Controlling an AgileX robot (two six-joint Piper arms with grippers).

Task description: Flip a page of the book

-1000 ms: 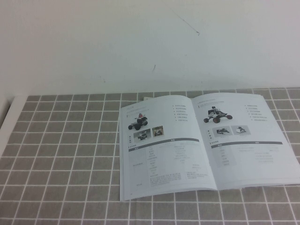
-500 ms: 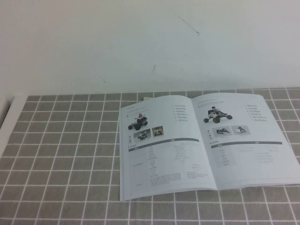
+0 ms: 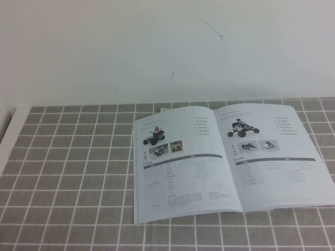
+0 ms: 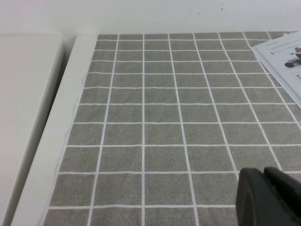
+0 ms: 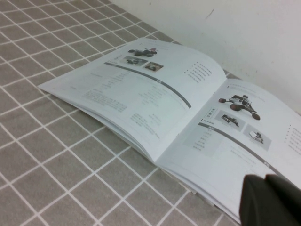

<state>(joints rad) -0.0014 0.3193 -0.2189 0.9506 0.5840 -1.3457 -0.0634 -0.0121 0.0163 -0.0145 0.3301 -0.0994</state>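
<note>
On the worktop [image 3: 68,157], right of centre, the book [image 3: 225,162] lies open and flat; no page [image 3: 277,157] is lifted. Left pincer [image 4: 270,197] and right pincer [image 5: 273,200] wait clear, gape indeterminable.

Bright, even, soft light with a faint greenish cast; shadows are barely visible. The book [image 3: 225,159] has washed-out, blurred print. Dark fingers [image 4: 270,197] near each wrist lens are out of focus.

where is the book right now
In the high view the book lies open and flat on the grey checked tablecloth, right of centre, near the white wall. Neither gripper touches it.
</note>
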